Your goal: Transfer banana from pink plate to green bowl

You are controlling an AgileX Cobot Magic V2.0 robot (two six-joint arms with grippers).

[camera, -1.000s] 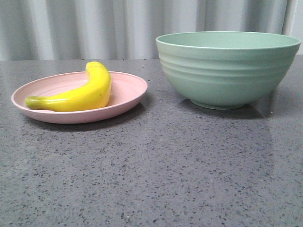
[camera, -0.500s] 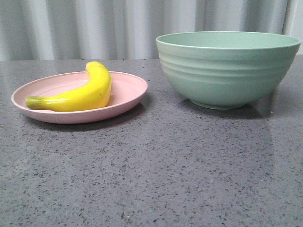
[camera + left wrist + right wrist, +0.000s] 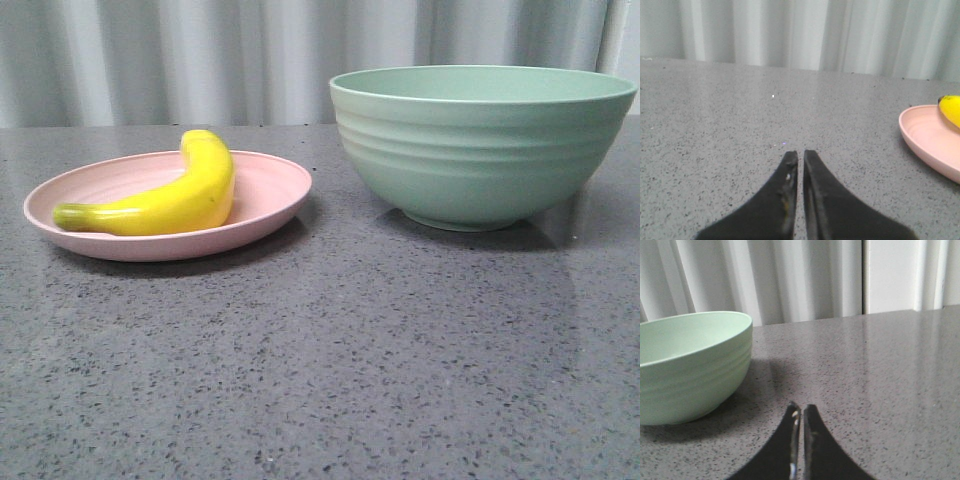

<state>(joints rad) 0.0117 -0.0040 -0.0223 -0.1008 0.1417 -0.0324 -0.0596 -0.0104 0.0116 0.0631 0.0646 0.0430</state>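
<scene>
Lay curved on the pink plate point(image 3: 270, 190), at nine o'clock of the green bowl point(image 3: 480, 150): the banana point(image 3: 170, 198), greenish stem toward nine o'clock. Hung low and level over the grey table point(image 3: 340, 360), fingertips nearly touching, holding nothing: left gripper point(image 3: 800, 156), plate rim toward three o'clock. Likewise pinched near-closed and empty beside the bowl: right gripper point(image 3: 801, 410).

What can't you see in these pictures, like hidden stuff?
- Inside of the green bowl: front view, its near wall hides the bottom; right wrist view cuts it off at the edge.
- Most of the banana and pink plate: left wrist view, cut off by the edge.
- Plate surface behind the banana: front view, the banana hides it.
- Left claw and right claw: absent from the front view.
</scene>
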